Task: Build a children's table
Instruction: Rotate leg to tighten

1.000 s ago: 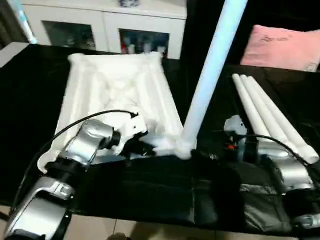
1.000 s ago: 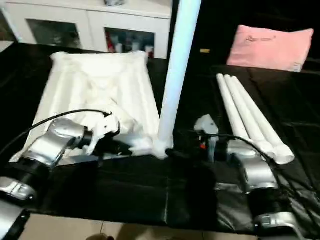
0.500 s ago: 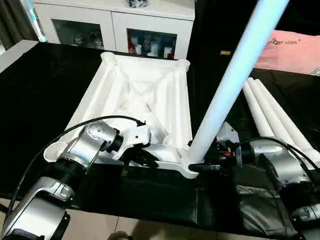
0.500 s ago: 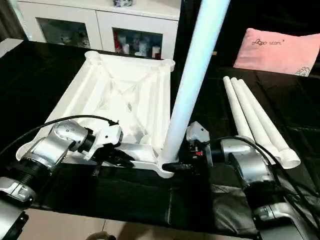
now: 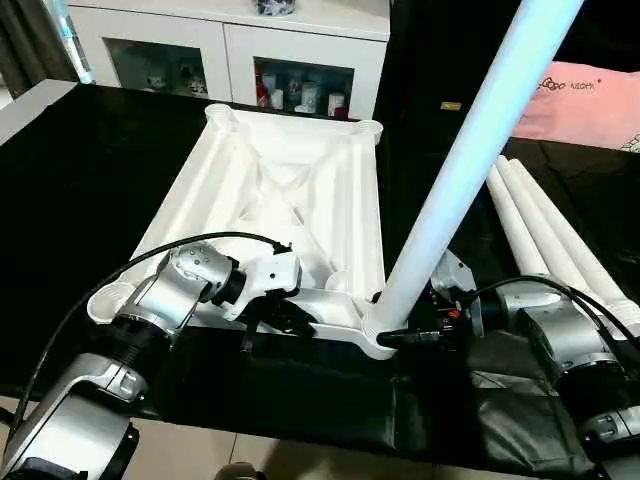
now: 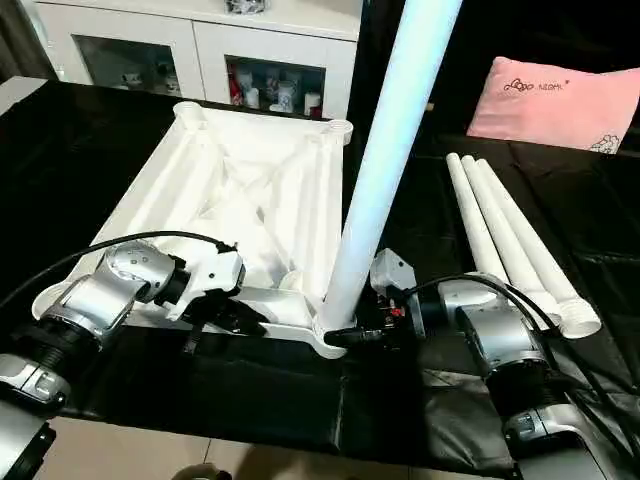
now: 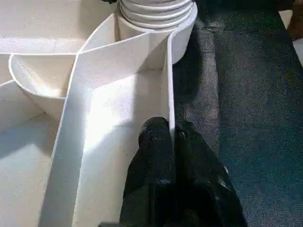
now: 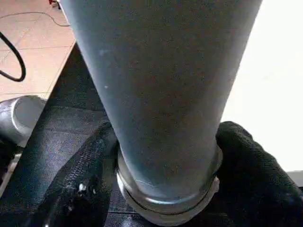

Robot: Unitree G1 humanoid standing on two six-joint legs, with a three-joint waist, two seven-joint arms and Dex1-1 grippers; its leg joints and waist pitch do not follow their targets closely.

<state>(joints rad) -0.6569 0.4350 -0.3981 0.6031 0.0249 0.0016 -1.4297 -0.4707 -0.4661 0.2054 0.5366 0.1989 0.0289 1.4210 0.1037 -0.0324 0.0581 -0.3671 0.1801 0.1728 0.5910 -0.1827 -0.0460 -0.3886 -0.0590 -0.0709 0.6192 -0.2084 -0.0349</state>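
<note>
Since the earlier frames the right pincer [image 6: 352, 336] had narrowed — its two black fingers [image 8: 251, 165] now sat against either side of the upright leg [image 5: 470, 160] at its base, holding it. The tabletop had turned, its far end swinging to the right; the loose legs had not shifted on the desk.

The only writing was on the pink pillow [image 6: 555, 100] at the far right: a short dark line of script, too small to read with certainty.

The white tabletop [image 5: 290, 210] lay upside down on the black desk [image 5: 60, 170], ribbed underside up, round sockets at its corners. The upright leg stood in the near right corner socket [image 5: 375, 335], leaning away to the right. The right pincer reached in from the right, level with that socket, fingers flanking the leg just above its ringed end.

The left pincer [image 7: 171, 142] was closed on the tabletop's near edge wall, one finger on each side of the thin rib — left of the occupied socket.

Three spare legs [image 6: 510, 250] lay side by side on the desk, beyond the right arm. A white cabinet [image 5: 230, 45] with glass doors stood behind.
</note>
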